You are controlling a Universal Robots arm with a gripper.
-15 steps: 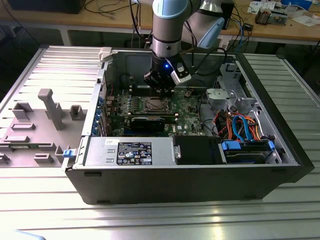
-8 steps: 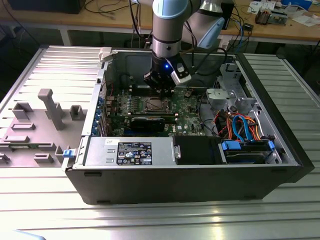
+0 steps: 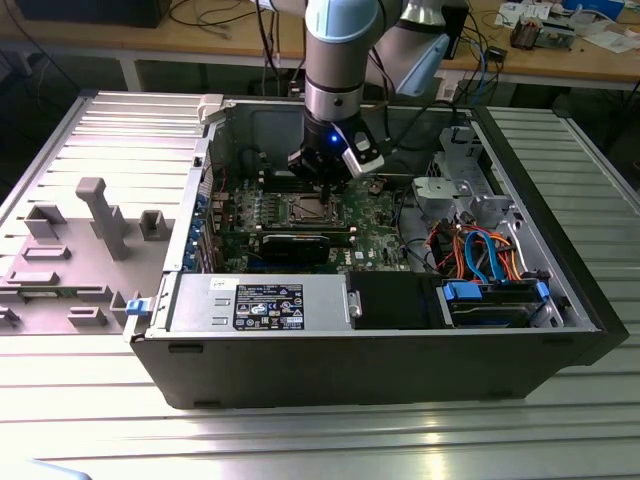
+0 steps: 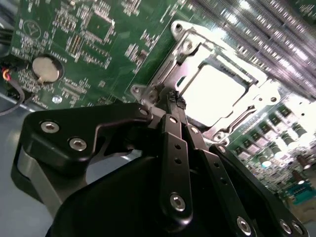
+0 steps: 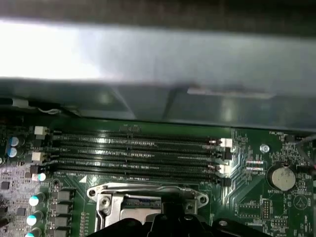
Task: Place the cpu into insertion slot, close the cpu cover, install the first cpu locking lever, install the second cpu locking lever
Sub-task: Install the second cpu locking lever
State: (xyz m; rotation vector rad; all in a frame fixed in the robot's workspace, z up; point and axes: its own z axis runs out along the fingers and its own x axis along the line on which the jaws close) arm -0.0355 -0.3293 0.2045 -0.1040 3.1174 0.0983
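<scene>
Gripper [image 4: 174, 101]: fingers together, tips meeting, nothing visibly held; low over the board at the socket's edge.
Chip [image 4: 213, 94]: seated flat in the socket [image 3: 309, 208].
Cover plate [image 4: 197, 42]: down around the chip.
Memory slots [image 5: 138, 153]: beside the socket, near the case wall.

The arm [image 3: 335, 50] is made of round silver and light blue parts. A small blue light is seen near its wrist. The black pincer [image 4: 174, 101] is held together with shiny silver screws.
</scene>
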